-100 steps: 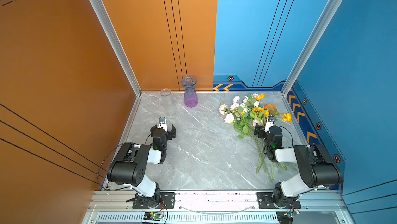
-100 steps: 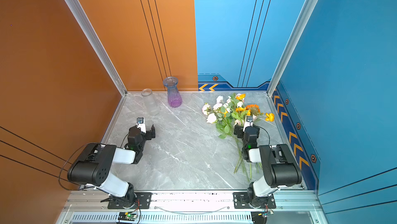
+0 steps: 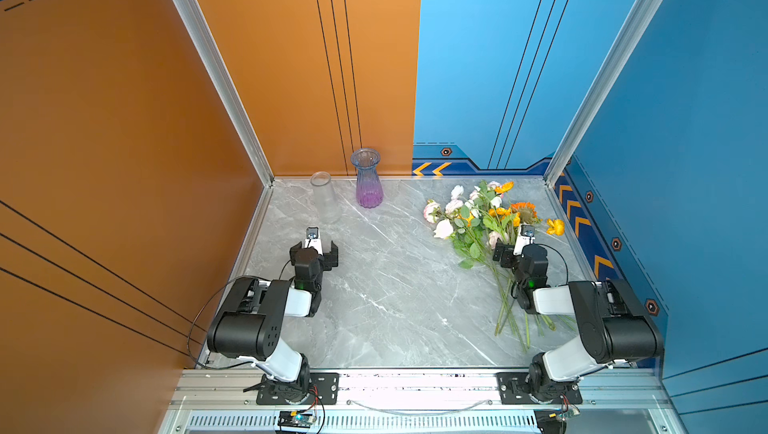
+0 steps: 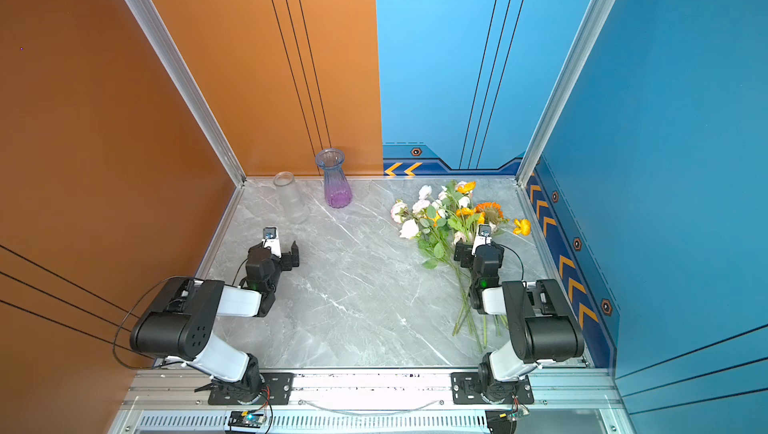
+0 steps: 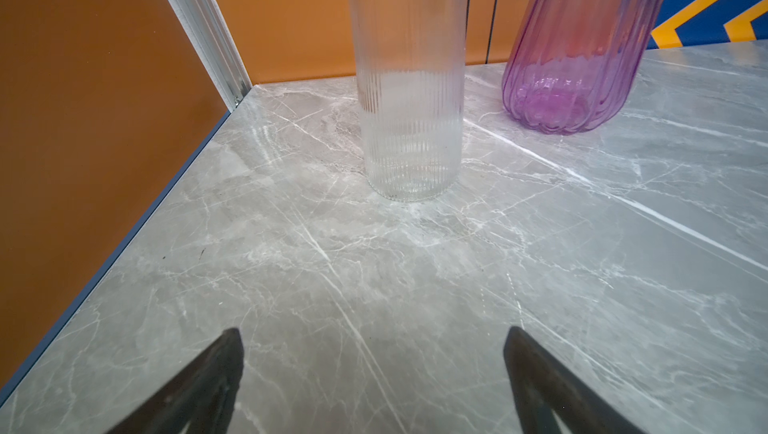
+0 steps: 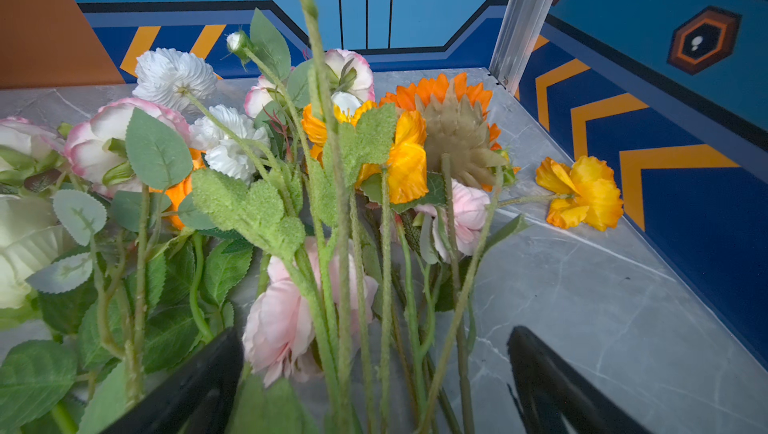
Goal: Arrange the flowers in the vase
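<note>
The flowers (image 3: 484, 219) (image 4: 451, 219) lie in a bunch on the marble table at the back right, pink, white and orange blooms toward the back wall, stems toward the front. My right gripper (image 3: 515, 251) (image 4: 473, 251) hovers over the stems, open; in the right wrist view several green stems (image 6: 345, 286) and a pink bloom (image 6: 282, 319) lie between its spread fingers (image 6: 375, 334). A purple ribbed vase (image 3: 368, 182) (image 4: 336, 184) (image 5: 577, 57) stands at the back left, a clear ribbed glass vase (image 3: 325, 199) (image 4: 291, 201) (image 5: 411, 120) beside it. My left gripper (image 3: 314, 249) (image 4: 275, 252) (image 5: 374, 334) is open and empty, short of the clear vase.
One orange-yellow bloom (image 3: 555, 227) (image 6: 582, 195) lies apart from the bunch, near the blue right wall. The orange wall (image 5: 83, 120) runs close along the left arm's side. Bare marble tabletop (image 3: 395, 286) spans the middle between the two arms.
</note>
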Motion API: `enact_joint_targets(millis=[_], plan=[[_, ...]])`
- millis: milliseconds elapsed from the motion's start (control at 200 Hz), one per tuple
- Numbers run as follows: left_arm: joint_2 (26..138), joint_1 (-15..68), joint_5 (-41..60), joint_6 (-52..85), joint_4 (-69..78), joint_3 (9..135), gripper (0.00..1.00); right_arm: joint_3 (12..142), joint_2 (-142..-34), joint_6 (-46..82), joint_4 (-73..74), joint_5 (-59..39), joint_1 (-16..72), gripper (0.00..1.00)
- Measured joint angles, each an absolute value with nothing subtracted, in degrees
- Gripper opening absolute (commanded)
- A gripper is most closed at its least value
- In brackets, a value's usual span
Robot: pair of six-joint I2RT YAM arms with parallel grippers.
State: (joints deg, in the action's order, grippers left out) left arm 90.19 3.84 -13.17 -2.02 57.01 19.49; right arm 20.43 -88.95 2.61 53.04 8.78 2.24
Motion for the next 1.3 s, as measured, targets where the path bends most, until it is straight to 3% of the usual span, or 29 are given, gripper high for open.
enact_joint_targets(millis=[355,526,731,931,1301], plan=[[89.3,1.9,-11.6,-0.3,54.1,20.6,0.98,19.9,-88.1,2.6,53.1,8.8,2.3,1.00],[78.6,3.6,-15.7,-0.1,52.4,18.0,0.98,18.9,-72.2,3.0,42.6,10.8,4.1,1.00],[65.3,6.7,-17.3,2.4,40.2,19.6,0.98,34.2,-55.9,7.6,16.7,7.6,6.4,1.00],[66.6,7.3,-14.2,2.8,26.9,32.6,0.98,43.6,-54.7,13.2,1.7,4.0,20.3,1.00],[85.7,-0.5,-1.0,3.1,22.8,52.0,0.98,58.4,-72.4,16.8,-4.3,0.5,47.6,1.00]])
